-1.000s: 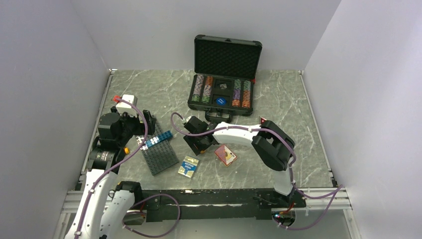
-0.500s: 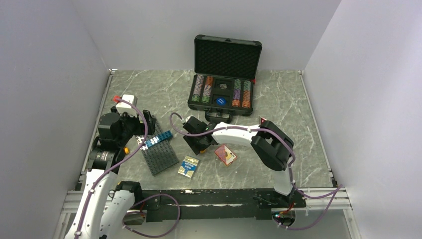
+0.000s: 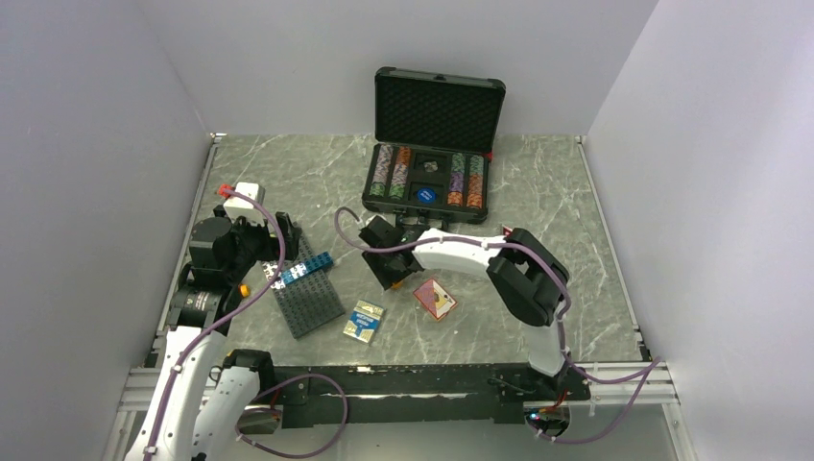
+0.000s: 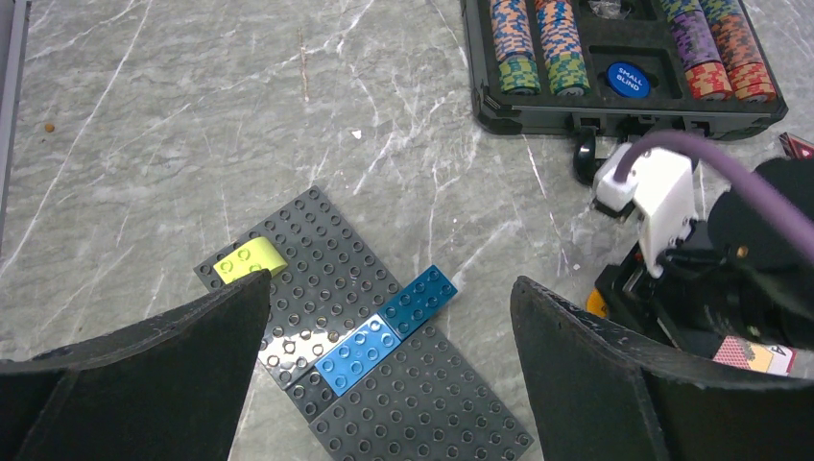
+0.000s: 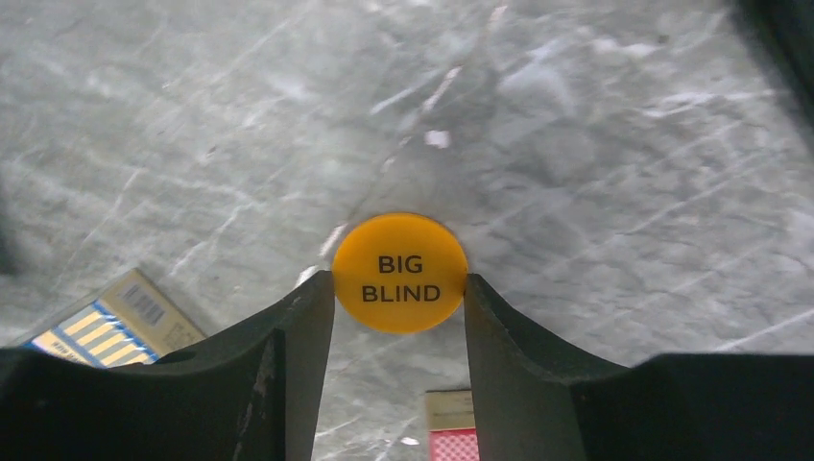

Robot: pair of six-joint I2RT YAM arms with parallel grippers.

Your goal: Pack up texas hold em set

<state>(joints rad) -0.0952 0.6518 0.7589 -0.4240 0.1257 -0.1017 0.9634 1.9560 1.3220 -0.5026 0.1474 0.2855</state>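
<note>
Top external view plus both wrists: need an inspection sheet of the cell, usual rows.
Surface: grey marbled table with pale veining.
Job's things: open black case at the far side, chip rows and blue SMALL BLIND disc inside; blue-yellow deck and red deck loose on the table.
Clutter: dark studded plate carrying blue bricks and a yellow-green brick.
Grippers: right gripper shut on the orange BIG BLIND disc; left gripper open above the plate.
Cables: purple cables on both arms; no snag seen.
Surroundings: plain white walls on three sides.
</note>
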